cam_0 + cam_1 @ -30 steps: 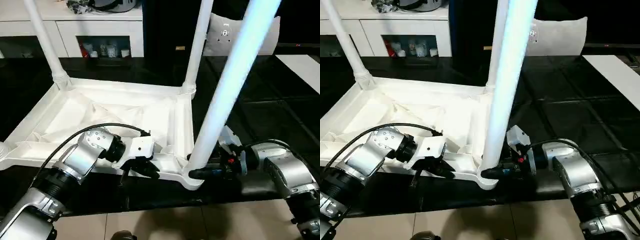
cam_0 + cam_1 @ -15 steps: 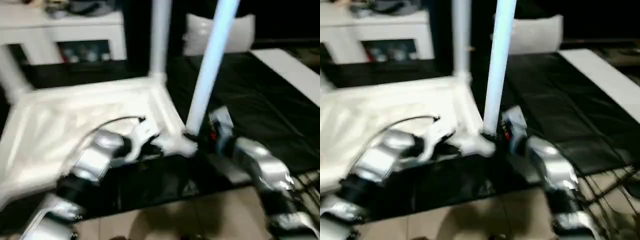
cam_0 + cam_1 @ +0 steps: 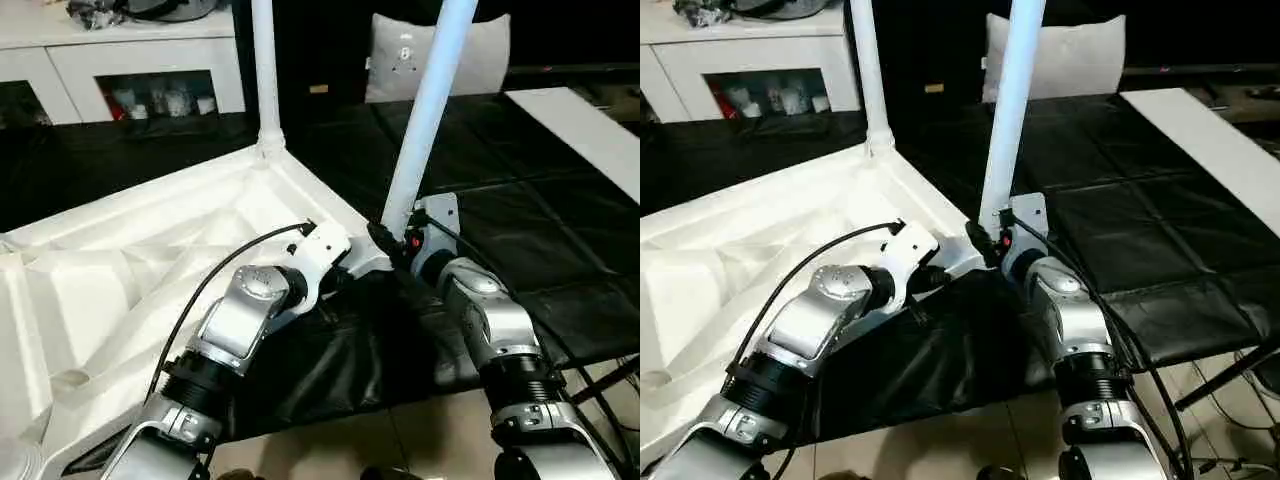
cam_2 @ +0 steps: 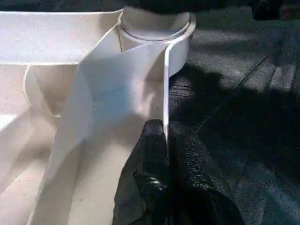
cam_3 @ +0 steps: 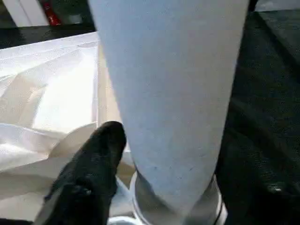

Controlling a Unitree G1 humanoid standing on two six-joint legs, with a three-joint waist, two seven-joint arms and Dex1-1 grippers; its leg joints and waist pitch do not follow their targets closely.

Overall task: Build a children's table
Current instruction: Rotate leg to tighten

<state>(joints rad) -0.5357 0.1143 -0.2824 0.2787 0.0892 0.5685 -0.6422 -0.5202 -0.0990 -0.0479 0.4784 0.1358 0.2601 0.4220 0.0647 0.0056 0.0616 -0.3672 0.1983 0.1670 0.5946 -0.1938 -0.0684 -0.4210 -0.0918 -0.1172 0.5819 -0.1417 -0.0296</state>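
Note:
The children's table lies upside down on a black mat, its white ribbed top (image 3: 120, 250) turned at an angle to me. One white leg (image 3: 265, 70) stands in the far corner. A second leg (image 3: 425, 130) rises from the corner socket (image 4: 157, 23) nearest my grippers. My left gripper (image 4: 165, 136) is shut on the thin upright rim of the top, just short of that socket, and is also seen at the corner in the head view (image 3: 335, 275). My right gripper (image 3: 388, 240) sits at the foot of the second leg (image 5: 173, 93), right above the socket.
The black mat (image 3: 520, 230) is bunched up in front of the gripped corner. A grey-white cushion (image 3: 440, 55) leans at the back, and a white cabinet (image 3: 130, 60) stands at the back left. A white board (image 3: 580, 120) lies to the right. Tiled floor (image 3: 400, 440) shows near me.
The table top has swung round on the mat. Its gripped corner has moved away from me with both grippers still at it. The head view has shifted as well.

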